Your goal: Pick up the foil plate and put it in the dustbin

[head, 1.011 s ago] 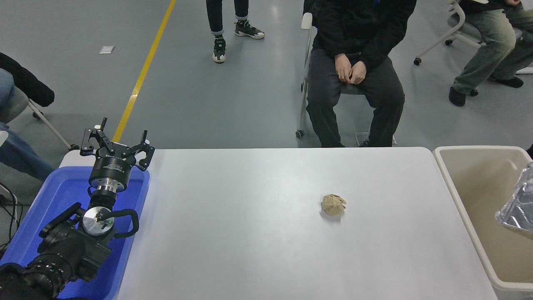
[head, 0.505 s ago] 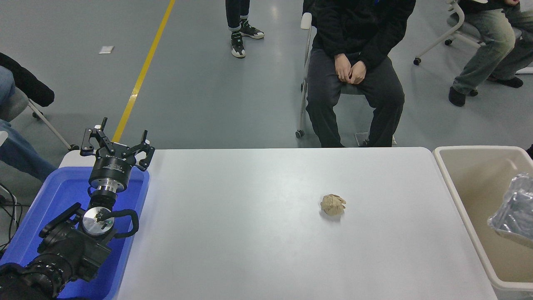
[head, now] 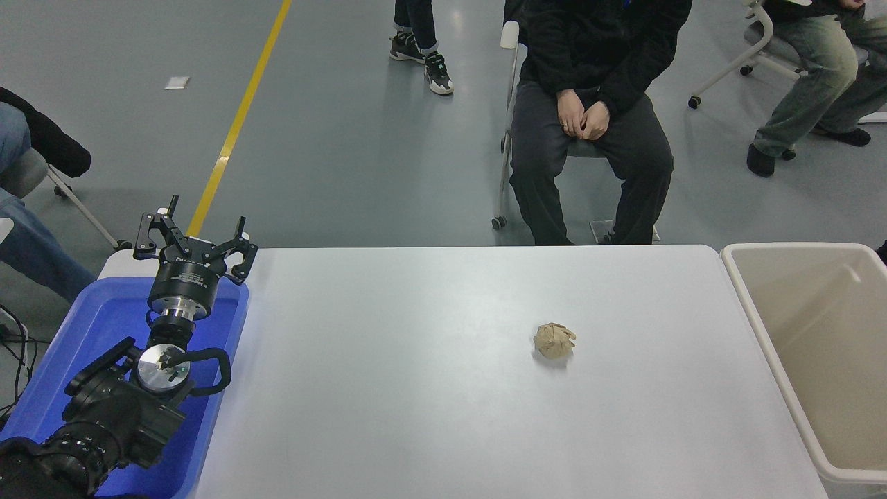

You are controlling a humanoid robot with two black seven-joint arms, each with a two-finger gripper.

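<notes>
Left gripper [head: 192, 239]: hovering parked at 8 o'clock, over the far rim of the blue bin [head: 83, 333]; fingers standing spread apart, pinching nothing.
Right gripper: not showing anywhere in the head view; claw state impossible to tell.
Foil plate: not showing on the table or in the visible part of the bin; whereabouts unconfirmed, possibly lying beyond the right edge of view.
Dustbin [head: 752, 305]: sitting at 3 o'clock, just beside the table's right end; visible interior showing bare beige wall and floor only.
Table [head: 416, 416]: carrying a crumpled tan paper ball [head: 554, 340] right of centre, toward 3 o'clock, well apart from both bins.
People: one sitting at 12 o'clock behind the table with hands clasped in lap, clear of the work surface; others sitting or walking further back.
Task status: judging deposit likely done, yet lacking visual proof.
Risk: counting the job complete while the plate is caught on the hidden rim or lying outside the bin.
Risk: mistaking the paper ball for the target on any retry, given nothing else left on the table.
</notes>
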